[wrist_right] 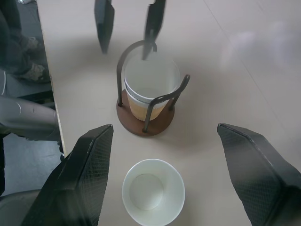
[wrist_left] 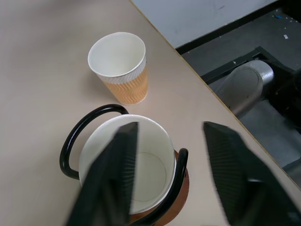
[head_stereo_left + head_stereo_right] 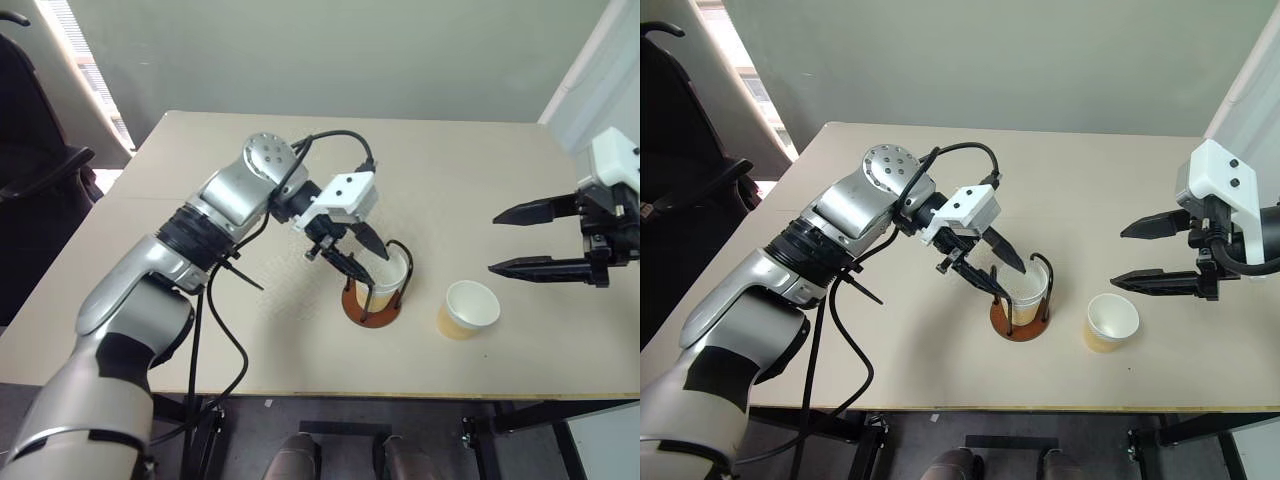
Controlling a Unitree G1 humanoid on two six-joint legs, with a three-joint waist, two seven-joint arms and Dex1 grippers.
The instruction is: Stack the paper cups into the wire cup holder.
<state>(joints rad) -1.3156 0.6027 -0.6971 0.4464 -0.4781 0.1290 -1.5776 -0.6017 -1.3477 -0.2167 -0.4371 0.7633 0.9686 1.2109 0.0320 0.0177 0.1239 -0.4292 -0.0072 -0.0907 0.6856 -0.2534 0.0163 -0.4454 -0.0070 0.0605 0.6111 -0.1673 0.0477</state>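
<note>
My left fingers (image 3: 352,252) stand apart over the wire cup holder (image 3: 375,300), which sits just below the middle of the head view, close to the desk's near edge. One finger dips inside the white rim of the cup in the holder (image 3: 385,280), the other hangs outside it on the near-edge side; neither visibly presses the cup wall. A second paper cup (image 3: 468,308) stands upright on the desk (image 3: 480,180) just right of the holder, apart from it and also near the front edge. My right fingers (image 3: 525,240) hang wide apart and empty at the right edge of the frame, above that cup and clear of it. Bare desktop stretches behind both cups to the far edge.
</note>
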